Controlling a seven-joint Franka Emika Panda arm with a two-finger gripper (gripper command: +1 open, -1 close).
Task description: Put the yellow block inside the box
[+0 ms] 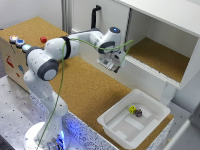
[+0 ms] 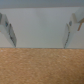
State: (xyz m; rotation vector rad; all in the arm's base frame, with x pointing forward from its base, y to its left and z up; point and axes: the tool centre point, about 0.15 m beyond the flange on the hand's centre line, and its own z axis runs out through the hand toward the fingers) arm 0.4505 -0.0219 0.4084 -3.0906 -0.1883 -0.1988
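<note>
Big white cabinet (image 1: 165, 35) w/ black handle (image 1: 95, 16) stands right behind the hand, its open compartment lined w/ cork just to the exterior view's right of the hand. Cork-topped counter (image 1: 85, 85) stretches below the hand. Franka arm (image 1: 50, 60) rises from its base at the near edge & reaches across to the cabinet front. Cork-covered box (image 1: 15, 57) w/ coloured buttons sits well apart from the hand, toward the exterior view's left. The box (image 1: 134, 119), shallow white bin, sits on the counter well below the hand, nearer the camera & to the exterior view's right. Hand (image 1: 113, 63) hangs in the air by the cabinet ledge, holding nothing; in the wrist view the fingers (image 2: 9, 30) stand wide apart over white panel & cork. Yellow block (image 1: 132, 108) lies inside the box, near its far wall, touching or just beside a small dark block (image 1: 138, 113); both well apart from the hand.
</note>
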